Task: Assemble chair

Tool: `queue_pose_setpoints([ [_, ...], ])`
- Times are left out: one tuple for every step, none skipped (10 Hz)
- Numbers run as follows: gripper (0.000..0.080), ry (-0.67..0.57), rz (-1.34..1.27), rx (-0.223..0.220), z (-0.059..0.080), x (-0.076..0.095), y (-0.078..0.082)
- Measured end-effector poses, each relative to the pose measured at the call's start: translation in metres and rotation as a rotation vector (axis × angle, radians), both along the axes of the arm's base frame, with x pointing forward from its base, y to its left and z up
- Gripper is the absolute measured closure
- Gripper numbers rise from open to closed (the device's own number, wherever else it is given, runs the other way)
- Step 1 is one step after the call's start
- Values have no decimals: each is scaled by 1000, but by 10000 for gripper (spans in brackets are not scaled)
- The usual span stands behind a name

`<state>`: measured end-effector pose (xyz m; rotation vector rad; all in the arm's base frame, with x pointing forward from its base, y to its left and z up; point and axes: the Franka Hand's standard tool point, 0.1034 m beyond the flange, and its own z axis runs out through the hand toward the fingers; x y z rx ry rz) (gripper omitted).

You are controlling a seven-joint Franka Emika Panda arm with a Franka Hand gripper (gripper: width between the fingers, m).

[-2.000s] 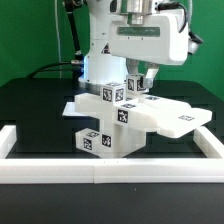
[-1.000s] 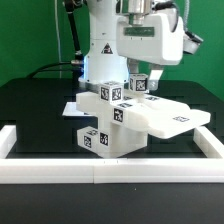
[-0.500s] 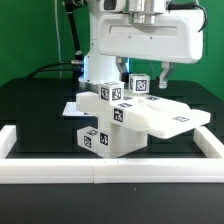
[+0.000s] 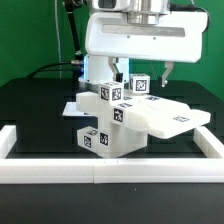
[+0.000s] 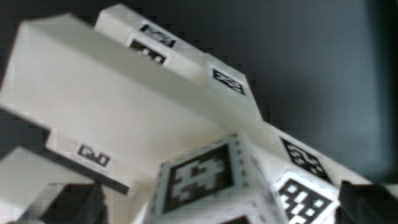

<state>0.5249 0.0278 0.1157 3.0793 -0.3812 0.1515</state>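
Fingers have opened since 2 s ago; gripper (image 4: 144, 76) now sits clear above the chair (image 4: 125, 118). Left to right: white frame (image 4: 20, 140) holds the black table (image 4: 35, 100), one part-built chair mid-table, seat (image 4: 172, 118) jutting to the exterior view's right. Fingers (image 4: 167, 72) apart, grasping nothing. Tags on chair: at least six.

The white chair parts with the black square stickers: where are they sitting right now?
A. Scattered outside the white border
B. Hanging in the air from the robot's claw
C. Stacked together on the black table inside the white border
C. The white chair parts rest in one cluster on the black table, behind the front of the white border, with the claw above them.
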Motion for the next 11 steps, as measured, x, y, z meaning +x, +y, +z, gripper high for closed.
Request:
queue_pose_setpoints([
  [150, 3, 58, -6, 0, 0, 0],
  [150, 6, 107, -12, 0, 0, 0],
  [150, 7, 118, -13, 0, 0, -1],
  [268, 7, 113, -13, 0, 0, -1],
  [401, 7, 113, -14, 0, 0, -1],
  [401, 7, 113, -14, -1, 0, -1],
  [515, 8, 113, -14, -1, 0, -1],
  [515, 7, 107, -13, -1, 0, -1],
  [515, 7, 90, -12, -1, 0, -1],
  [515, 6, 76, -10, -1, 0, -1],
  [515, 2, -6, -2, -1, -1, -1],
])
